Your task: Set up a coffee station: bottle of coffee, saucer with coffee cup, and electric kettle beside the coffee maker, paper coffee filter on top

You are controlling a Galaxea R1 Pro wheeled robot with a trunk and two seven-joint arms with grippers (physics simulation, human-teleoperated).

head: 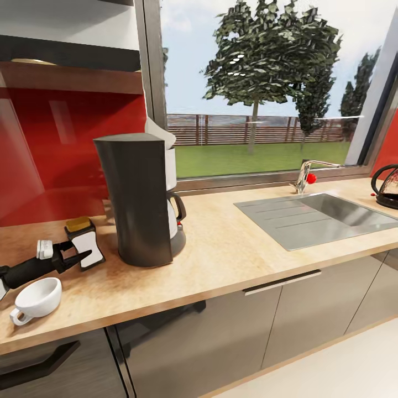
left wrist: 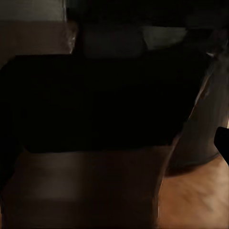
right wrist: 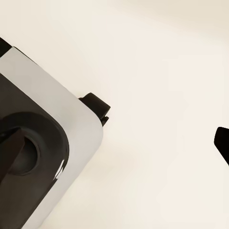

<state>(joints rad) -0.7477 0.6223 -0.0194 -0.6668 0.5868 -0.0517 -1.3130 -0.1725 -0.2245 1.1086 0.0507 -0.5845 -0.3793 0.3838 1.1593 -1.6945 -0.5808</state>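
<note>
The coffee maker (head: 141,199) stands on the kitchen countertop (head: 232,254). A white pointed piece (head: 159,134) on its top looks like the paper coffee filter. Just left of the maker stands the bottle of coffee (head: 85,243), upright, yellow lid up. My left gripper (head: 77,251) is open with its fingers on either side of the bottle. In the left wrist view the bottle (left wrist: 95,105) looms dark and close, apart from one fingertip (left wrist: 222,143). The coffee cup (head: 37,298) sits upright on bare counter near the front edge. The electric kettle (head: 387,187) stands far right. The saucer is out of view.
A steel sink (head: 315,218) with a tap (head: 304,176) is set into the counter between the maker and the kettle. A red splashback (head: 66,143) backs the left end. The right wrist view looks down at pale floor and the robot's base (right wrist: 43,157), with one fingertip (right wrist: 222,143) at the edge.
</note>
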